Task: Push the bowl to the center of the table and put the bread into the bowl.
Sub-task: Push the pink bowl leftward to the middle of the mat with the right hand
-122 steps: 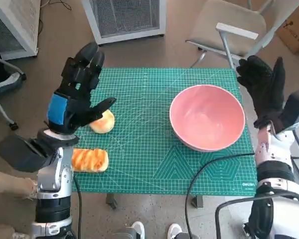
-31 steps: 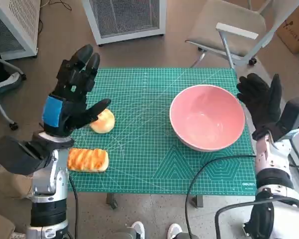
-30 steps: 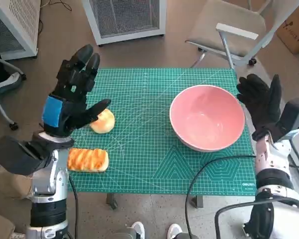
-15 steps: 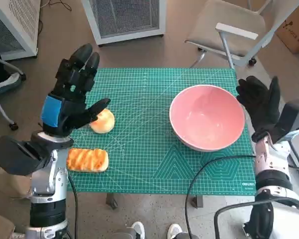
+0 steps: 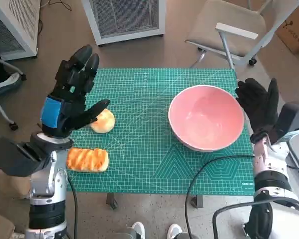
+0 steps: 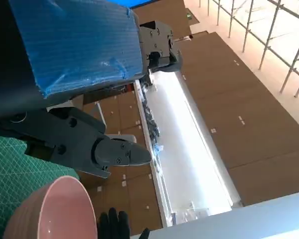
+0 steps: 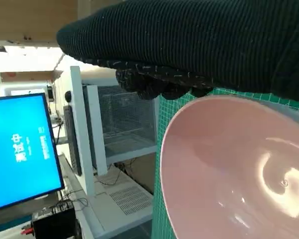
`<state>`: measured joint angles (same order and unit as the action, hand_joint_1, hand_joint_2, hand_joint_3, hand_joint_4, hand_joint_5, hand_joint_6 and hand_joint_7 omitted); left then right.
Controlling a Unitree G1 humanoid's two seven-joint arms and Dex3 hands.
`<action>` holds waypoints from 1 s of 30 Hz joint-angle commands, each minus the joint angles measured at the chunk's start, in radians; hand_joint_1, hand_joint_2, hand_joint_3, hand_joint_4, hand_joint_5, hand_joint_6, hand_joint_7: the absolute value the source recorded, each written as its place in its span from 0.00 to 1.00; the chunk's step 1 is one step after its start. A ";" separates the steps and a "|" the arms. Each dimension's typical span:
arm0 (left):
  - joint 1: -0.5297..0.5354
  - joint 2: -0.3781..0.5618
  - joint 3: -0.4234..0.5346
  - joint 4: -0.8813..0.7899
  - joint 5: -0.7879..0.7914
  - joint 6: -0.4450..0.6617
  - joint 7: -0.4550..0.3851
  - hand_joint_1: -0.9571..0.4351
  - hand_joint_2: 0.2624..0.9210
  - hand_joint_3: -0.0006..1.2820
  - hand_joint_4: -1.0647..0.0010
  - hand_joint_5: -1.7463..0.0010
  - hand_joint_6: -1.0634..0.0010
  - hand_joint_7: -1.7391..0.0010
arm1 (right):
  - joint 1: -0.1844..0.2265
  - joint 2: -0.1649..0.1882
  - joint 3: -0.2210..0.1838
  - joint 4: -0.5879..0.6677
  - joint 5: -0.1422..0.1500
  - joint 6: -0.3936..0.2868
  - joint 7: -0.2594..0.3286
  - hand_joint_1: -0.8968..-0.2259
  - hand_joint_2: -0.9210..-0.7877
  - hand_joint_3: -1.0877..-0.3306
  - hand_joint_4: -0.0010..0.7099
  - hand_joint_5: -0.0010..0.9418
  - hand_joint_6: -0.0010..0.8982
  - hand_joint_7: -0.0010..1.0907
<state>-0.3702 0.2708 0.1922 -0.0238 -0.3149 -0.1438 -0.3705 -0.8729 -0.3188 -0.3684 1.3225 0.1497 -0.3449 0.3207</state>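
Just beside the right hand [image 5: 259, 106], fingers spread and holding nothing, sits the bowl [image 5: 206, 117], not yet centred on the table [image 5: 144, 164]. Left hand [image 5: 72, 94] spread, empty, raised over the round bread [image 5: 102, 121]. Push and bread drop both left.

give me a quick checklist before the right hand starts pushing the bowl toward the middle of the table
1. Right hand open, holding nothing: ok.
2. Right hand on the bowl's outer side: ok; touching the rim: cannot tell.
3. Bowl upright on the green mat: ok.
4. Path to the mat's centre free of the round bread and the long bread: ok.
5. Left hand raised, holding nothing: ok.
6. Bowl centred: not ok.
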 commanded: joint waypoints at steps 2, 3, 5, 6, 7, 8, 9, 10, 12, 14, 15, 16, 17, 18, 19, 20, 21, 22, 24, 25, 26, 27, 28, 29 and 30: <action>0.014 0.016 0.006 -0.028 -0.004 0.013 -0.005 0.50 0.93 0.22 0.93 1.00 1.00 0.74 | 0.039 0.029 0.010 0.017 -0.017 0.020 -0.004 0.58 0.00 0.41 0.30 0.01 0.33 0.13; 0.015 0.016 0.007 -0.030 -0.004 0.014 -0.005 0.50 0.93 0.22 0.93 1.00 1.00 0.74 | 0.039 0.031 0.009 0.018 -0.015 0.021 -0.003 0.58 0.00 0.41 0.30 0.01 0.33 0.13; 0.020 0.020 0.008 -0.036 -0.002 0.018 -0.005 0.50 0.92 0.23 0.93 1.00 1.00 0.74 | 0.040 0.041 0.012 0.018 -0.017 0.025 -0.007 0.56 0.00 0.41 0.30 0.01 0.33 0.12; 0.021 0.022 0.009 -0.038 -0.002 0.019 -0.005 0.50 0.92 0.23 0.93 1.00 1.00 0.74 | 0.040 0.043 0.014 0.018 -0.018 0.027 -0.009 0.56 0.00 0.42 0.30 0.01 0.33 0.12; 0.022 0.023 0.010 -0.040 -0.001 0.020 -0.005 0.50 0.92 0.23 0.93 1.00 1.00 0.74 | 0.040 0.046 0.016 0.018 -0.019 0.027 -0.010 0.55 0.00 0.42 0.30 0.01 0.33 0.12; 0.023 0.023 0.011 -0.041 -0.001 0.021 -0.004 0.50 0.92 0.23 0.93 1.00 1.00 0.74 | 0.040 0.047 0.017 0.018 -0.019 0.028 -0.010 0.55 0.00 0.42 0.30 0.01 0.33 0.12; 0.024 0.024 0.011 -0.043 -0.002 0.022 -0.004 0.50 0.92 0.23 0.93 1.00 1.00 0.74 | 0.040 0.047 0.017 0.018 -0.020 0.027 -0.010 0.55 0.00 0.43 0.30 0.01 0.33 0.12; 0.026 0.024 0.011 -0.046 -0.002 0.024 -0.003 0.50 0.92 0.23 0.93 1.00 1.00 0.75 | 0.041 0.049 0.017 0.018 -0.019 0.028 -0.009 0.55 0.00 0.43 0.30 0.01 0.33 0.12; 0.028 0.025 0.012 -0.049 -0.002 0.025 -0.003 0.50 0.92 0.24 0.93 1.00 1.00 0.75 | 0.040 0.053 0.018 0.018 -0.021 0.028 -0.008 0.55 0.00 0.43 0.30 0.01 0.33 0.11; 0.029 0.025 0.012 -0.052 -0.001 0.026 -0.002 0.50 0.91 0.24 0.93 1.00 1.00 0.75 | 0.040 0.056 0.021 0.018 -0.027 0.027 -0.010 0.55 0.00 0.43 0.31 0.01 0.33 0.11; 0.031 0.025 0.012 -0.054 0.000 0.028 -0.001 0.50 0.91 0.24 0.93 1.00 1.00 0.75 | 0.040 0.058 0.022 0.018 -0.029 0.025 -0.011 0.55 0.00 0.43 0.31 0.01 0.33 0.11; 0.032 0.026 0.012 -0.056 0.000 0.029 0.000 0.50 0.91 0.24 0.93 1.00 1.00 0.75 | 0.040 0.059 0.023 0.018 -0.031 0.024 -0.011 0.54 0.00 0.43 0.32 0.01 0.34 0.11; 0.033 0.026 0.012 -0.057 0.001 0.029 0.001 0.50 0.91 0.25 0.93 1.00 1.00 0.75 | 0.040 0.060 0.023 0.018 -0.032 0.024 -0.011 0.54 0.00 0.43 0.33 0.02 0.34 0.11; 0.033 0.026 0.012 -0.058 0.001 0.030 0.001 0.50 0.91 0.25 0.93 1.00 1.00 0.75 | 0.040 0.061 0.023 0.018 -0.032 0.024 -0.011 0.54 0.00 0.43 0.33 0.02 0.34 0.11; 0.033 0.026 0.012 -0.058 0.001 0.030 0.001 0.50 0.90 0.25 0.93 1.00 1.00 0.75 | 0.040 0.061 0.023 0.018 -0.032 0.024 -0.011 0.54 0.00 0.43 0.34 0.02 0.34 0.11; 0.034 0.026 0.012 -0.060 0.001 0.031 0.002 0.50 0.89 0.26 0.93 1.00 1.00 0.75 | 0.040 0.062 0.023 0.018 -0.032 0.023 -0.010 0.53 0.00 0.43 0.34 0.02 0.34 0.11; 0.035 0.026 0.013 -0.061 0.001 0.032 0.002 0.50 0.86 0.29 0.93 1.00 1.00 0.75 | 0.040 0.063 0.022 0.018 -0.032 0.023 -0.010 0.53 0.00 0.43 0.34 0.02 0.35 0.11; 0.036 0.026 0.013 -0.062 0.001 0.033 0.003 0.50 0.84 0.31 0.93 1.00 1.00 0.75 | 0.041 0.063 0.022 0.017 -0.033 0.022 -0.009 0.52 0.00 0.43 0.35 0.02 0.35 0.11; 0.036 0.027 0.013 -0.063 0.001 0.034 0.003 0.50 0.83 0.33 0.93 1.00 1.00 0.75 | 0.041 0.064 0.020 0.017 -0.034 0.022 -0.009 0.52 0.00 0.43 0.35 0.02 0.35 0.10; 0.037 0.028 0.013 -0.066 0.002 0.036 0.005 0.50 0.82 0.34 0.93 1.00 1.00 0.75 | 0.040 0.066 0.020 0.017 -0.034 0.022 -0.006 0.52 0.00 0.43 0.35 0.02 0.35 0.10; 0.039 0.029 0.014 -0.069 0.002 0.039 0.006 0.50 0.80 0.35 0.93 1.00 1.00 0.75 | 0.039 0.070 0.020 0.017 -0.034 0.022 -0.005 0.50 0.00 0.45 0.36 0.02 0.36 0.10; 0.040 0.029 0.014 -0.072 0.003 0.041 0.007 0.50 0.80 0.36 0.93 1.00 1.00 0.75 | 0.038 0.072 0.020 0.017 -0.034 0.022 -0.003 0.50 0.00 0.45 0.36 0.02 0.36 0.10; 0.042 0.030 0.015 -0.075 0.003 0.043 0.009 0.50 0.79 0.37 0.93 1.00 1.00 0.75 | 0.037 0.075 0.021 0.017 -0.035 0.021 -0.001 0.49 0.00 0.46 0.37 0.02 0.36 0.10; 0.043 0.030 0.015 -0.078 0.002 0.046 0.010 0.50 0.78 0.37 0.94 1.00 1.00 0.75 | 0.035 0.077 0.022 0.017 -0.036 0.022 0.000 0.48 0.00 0.47 0.37 0.02 0.37 0.10; 0.043 0.030 0.016 -0.080 0.002 0.048 0.011 0.50 0.78 0.38 0.94 1.00 1.00 0.75 | 0.033 0.078 0.023 0.017 -0.037 0.022 0.000 0.48 0.00 0.47 0.37 0.02 0.37 0.10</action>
<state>-0.3353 0.2887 0.1995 -0.0774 -0.3149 -0.1064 -0.3668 -0.8606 -0.2606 -0.3479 1.3269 0.1180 -0.3365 0.3179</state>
